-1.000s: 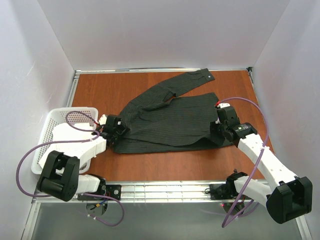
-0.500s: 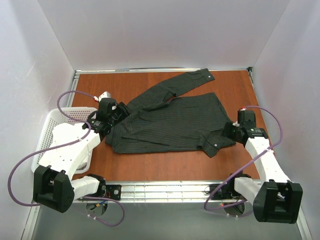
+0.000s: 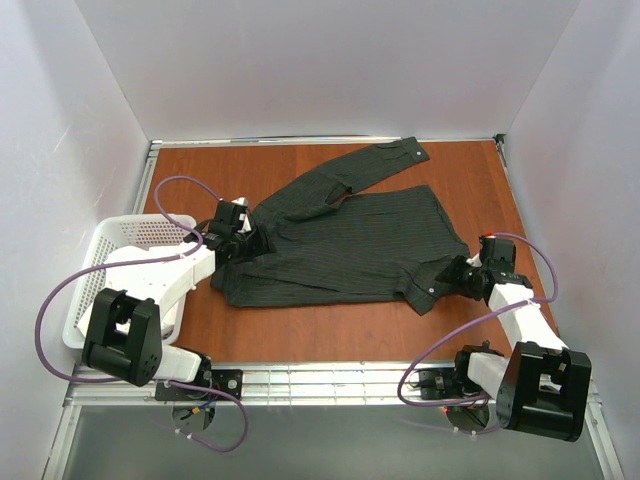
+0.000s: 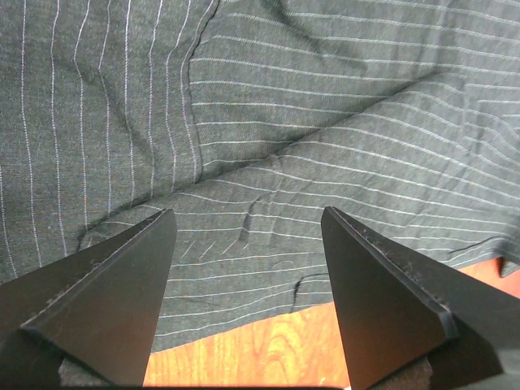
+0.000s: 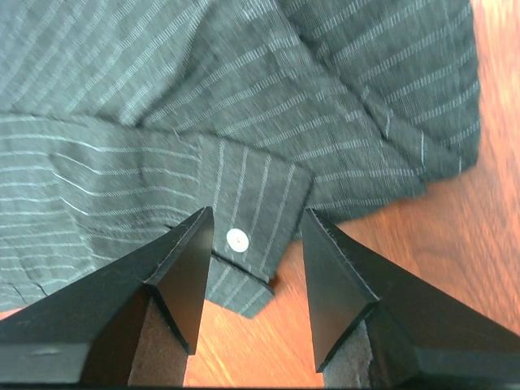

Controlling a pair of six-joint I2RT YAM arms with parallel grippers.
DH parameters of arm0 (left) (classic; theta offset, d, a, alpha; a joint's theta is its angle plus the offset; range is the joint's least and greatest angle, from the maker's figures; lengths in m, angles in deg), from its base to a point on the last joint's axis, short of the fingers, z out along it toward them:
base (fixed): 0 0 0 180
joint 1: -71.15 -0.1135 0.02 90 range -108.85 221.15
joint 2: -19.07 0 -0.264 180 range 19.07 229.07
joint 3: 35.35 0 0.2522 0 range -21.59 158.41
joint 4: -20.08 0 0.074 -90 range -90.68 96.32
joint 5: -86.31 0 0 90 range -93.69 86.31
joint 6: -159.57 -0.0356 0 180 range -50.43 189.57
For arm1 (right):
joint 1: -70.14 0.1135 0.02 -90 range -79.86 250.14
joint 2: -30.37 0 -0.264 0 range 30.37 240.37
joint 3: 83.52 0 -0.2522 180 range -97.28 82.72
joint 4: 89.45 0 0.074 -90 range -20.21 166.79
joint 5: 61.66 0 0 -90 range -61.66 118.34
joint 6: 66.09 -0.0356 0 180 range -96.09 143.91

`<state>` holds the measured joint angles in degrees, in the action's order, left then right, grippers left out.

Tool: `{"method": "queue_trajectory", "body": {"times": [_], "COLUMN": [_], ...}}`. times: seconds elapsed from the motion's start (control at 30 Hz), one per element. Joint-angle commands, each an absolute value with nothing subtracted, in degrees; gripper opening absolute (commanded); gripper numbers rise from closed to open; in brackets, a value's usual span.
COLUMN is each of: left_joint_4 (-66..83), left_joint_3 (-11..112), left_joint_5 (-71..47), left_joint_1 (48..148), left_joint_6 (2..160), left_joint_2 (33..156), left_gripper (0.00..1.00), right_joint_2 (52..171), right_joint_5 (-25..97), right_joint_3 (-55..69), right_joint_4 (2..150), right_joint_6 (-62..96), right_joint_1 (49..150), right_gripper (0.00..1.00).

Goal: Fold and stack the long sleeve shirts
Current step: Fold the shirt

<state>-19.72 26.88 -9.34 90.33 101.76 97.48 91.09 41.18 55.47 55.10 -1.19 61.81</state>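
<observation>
Right wrist: shirt cuff (image 5: pixel 250 191) edge (buttoned) beneath spread right gripper (image 5: pixel 257 212).

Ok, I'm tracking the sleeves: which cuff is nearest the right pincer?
The cuff at the shirt's near right corner, just ahead of the right pincer; the other cuff lies by the table's back edge.

The shirt (image 3: pixel 340 245), charcoal with pale pinstripes, lies rumpled across my tabletop (image 3: pixel 300 340), one sleeve (image 3: pixel 370 165) stretched far-right, a buttoned cuff (image 3: pixel 425 288) folded nearest me.
</observation>
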Motion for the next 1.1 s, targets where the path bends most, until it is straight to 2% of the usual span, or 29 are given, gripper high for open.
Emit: {"method": "queue_trajectory", "body": {"times": [0.0,0.43,0.5,0.63,0.77,0.83,1.07], "left_joint_4": [-18.21,-18.11,-18.11,-18.29,-18.46,-18.38,-18.29], "left_joint_3": [24.91,23.93,24.02,23.93,23.85,23.76,23.76], "left_joint_5": [-9.94,-7.04,-6.42,-6.24,-5.54,-5.45,-5.45], "left_joint_1": [90.04,89.96,89.96,90.04,90.04,89.96,90.04], "left_joint_6": [99.37,99.02,98.93,98.93,98.93,99.02,99.10], "left_joint_2": [96.06,95.80,95.71,95.80,95.45,95.53,95.53], "left_gripper": [0.69,0.69,0.69,0.69,0.69,0.69,0.69], "right_joint_2": [91.62,94.00,94.78,94.53,92.68,91.80,91.01], "right_joint_5": [42.14,39.94,41.87,43.54,45.03,45.48,42.77], "right_joint_3": [56.43,59.77,59.95,59.69,58.02,56.70,51.35], "right_joint_4": [60.09,64.30,65.19,65.89,65.11,64.75,61.94], "right_joint_6": [-1.84,-2.55,-2.02,-1.14,0.00,0.88,4.04], "right_joint_1": [61.27,61.00,61.00,61.00,61.00,61.00,61.00], "right_gripper": [0.41,0.41,0.36,0.17,0.05,0.01,0.01]}}
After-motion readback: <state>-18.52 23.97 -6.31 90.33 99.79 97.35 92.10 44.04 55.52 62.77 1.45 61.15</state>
